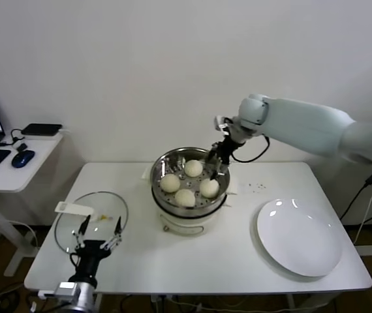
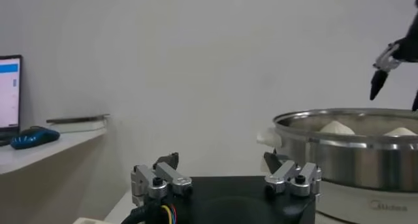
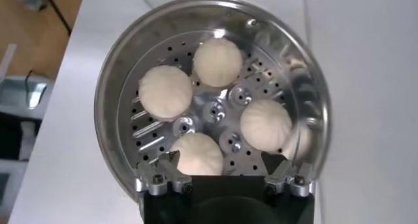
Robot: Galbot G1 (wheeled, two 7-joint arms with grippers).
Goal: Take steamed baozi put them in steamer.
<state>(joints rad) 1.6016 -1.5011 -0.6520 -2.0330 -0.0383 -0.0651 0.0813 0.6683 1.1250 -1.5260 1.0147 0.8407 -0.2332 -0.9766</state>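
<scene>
**Onlooker A:** All four steamed baozi (image 3: 166,91) are sitting on the perforated tray inside the steamer (image 1: 187,210), spaced in a ring and not quite touching. The white plate (image 1: 298,237) near the table's right edge is lying bare.

**Onlooker B:** And the right gripper (image 1: 216,163) is hovering over the pot's far rim, fingers spread wide, grasping nothing. From its own camera, the nearest bun is showing between the two fingertips, just below them.

**A:** So the loading is looking complete, I would judge. What matters now is getting out cleanly.

**B:** Agreed. It should be lifting straight up before swinging aside, keeping those open fingers off the steel wall and off the bun beneath.

**A:** The left gripper (image 1: 97,229) is waiting well above the table's front left, fingers apart and empty, pointing sideways, with the glass lid (image 1: 92,222) lying flat on the table.

**B:** If the lid is going on next, that arm is placed for it.
</scene>
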